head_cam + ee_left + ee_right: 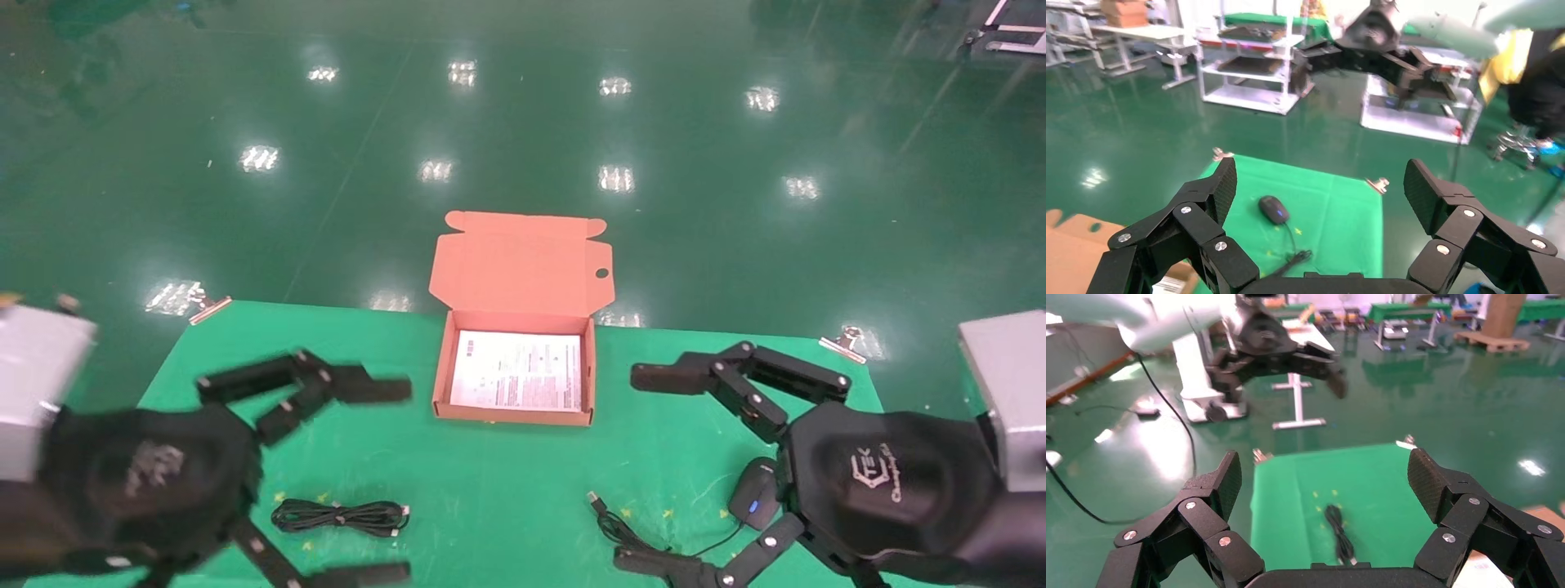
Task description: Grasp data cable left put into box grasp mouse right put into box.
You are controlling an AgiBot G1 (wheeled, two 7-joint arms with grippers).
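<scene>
My left gripper hangs jaws apart above the black bundled data cable, near table edge. Light, floppy; I'd pinch mid-bundle. Right gripper, also spread, hovers beside the black oval mouse.

I see: black data cable; black mouse with blue light; brown box, white printed lining; green table cloth.

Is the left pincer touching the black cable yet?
Apart. In the right wrist view, the left pincer hangs open, high above the green mat, while the cable lies flat on it.
</scene>
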